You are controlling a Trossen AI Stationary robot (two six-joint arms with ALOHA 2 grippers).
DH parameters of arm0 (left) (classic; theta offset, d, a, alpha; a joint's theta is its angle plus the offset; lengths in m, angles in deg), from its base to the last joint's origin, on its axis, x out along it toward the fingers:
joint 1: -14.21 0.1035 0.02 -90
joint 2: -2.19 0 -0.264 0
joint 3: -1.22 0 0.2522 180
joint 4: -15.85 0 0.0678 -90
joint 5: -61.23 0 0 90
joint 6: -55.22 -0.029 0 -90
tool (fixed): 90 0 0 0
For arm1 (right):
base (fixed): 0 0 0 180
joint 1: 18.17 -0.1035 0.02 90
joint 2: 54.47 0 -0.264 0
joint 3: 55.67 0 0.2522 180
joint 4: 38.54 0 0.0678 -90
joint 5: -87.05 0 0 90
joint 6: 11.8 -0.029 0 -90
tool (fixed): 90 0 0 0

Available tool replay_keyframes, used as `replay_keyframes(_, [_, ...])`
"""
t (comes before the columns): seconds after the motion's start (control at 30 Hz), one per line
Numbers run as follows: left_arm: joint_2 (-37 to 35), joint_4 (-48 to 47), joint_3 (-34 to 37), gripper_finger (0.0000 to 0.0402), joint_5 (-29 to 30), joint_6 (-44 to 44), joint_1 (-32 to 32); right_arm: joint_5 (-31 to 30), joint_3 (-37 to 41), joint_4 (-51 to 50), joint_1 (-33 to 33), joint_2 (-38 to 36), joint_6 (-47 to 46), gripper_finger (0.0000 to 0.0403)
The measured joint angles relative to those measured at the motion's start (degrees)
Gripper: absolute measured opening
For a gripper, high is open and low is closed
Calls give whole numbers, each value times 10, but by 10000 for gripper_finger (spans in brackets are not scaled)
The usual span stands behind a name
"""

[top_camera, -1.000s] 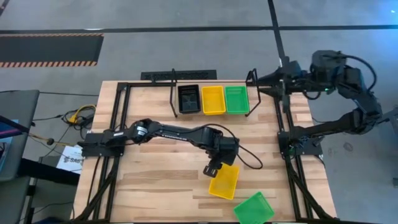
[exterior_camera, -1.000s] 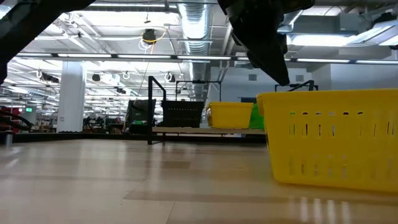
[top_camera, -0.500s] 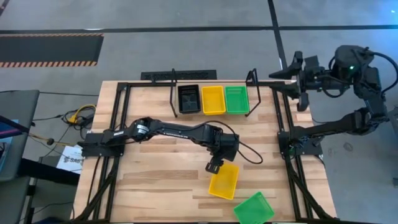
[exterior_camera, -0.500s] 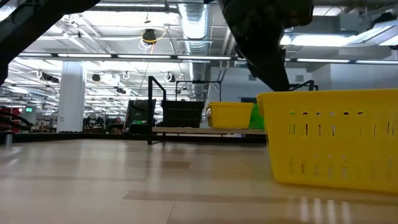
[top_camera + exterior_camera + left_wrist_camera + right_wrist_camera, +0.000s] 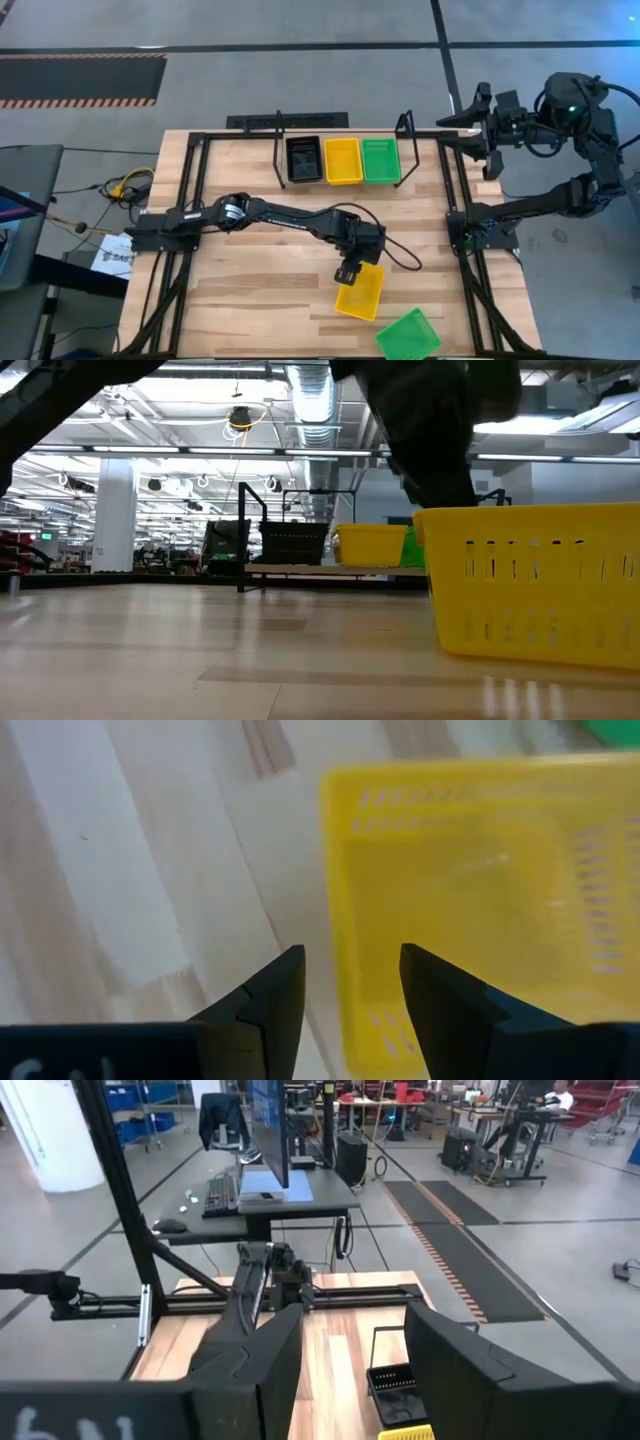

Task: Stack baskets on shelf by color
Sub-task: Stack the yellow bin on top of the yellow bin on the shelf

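The loose yellow mesh-sided plastic basket [image 5: 360,291] lies on the light wooden table [image 5: 250,300] near its front edge, just beside a green mesh basket [image 5: 408,334]. Our left gripper [image 5: 345,982] hovers with its fingers parted, straddling the basket's far rim — nothing is gripped. We should lower until 1 finger sits inside the wall, then pinch squarely. The low black metal-tube shelf [image 5: 340,150] at the back holds 3 baskets abreast. The right gripper [image 5: 487,125] waits off the table, fingers apart.
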Motion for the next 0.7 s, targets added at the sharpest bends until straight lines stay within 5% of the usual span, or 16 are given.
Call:
replay_keyframes(0.37, [34,6,3,146,46,10,0,0,0,-3,0,0,-2,198])
replay_keyframes(0.47, [35,11,2,109,55,13,0,0,0,-3,0,-3,-2,198])
replay_keyframes(0.57, [35,-9,-14,30,55,15,1,0,0,1,0,-4,-2,195])
replay_keyframes(0.7, [35,-40,-50,5,67,20,2,0,0,1,0,-8,-2,194])
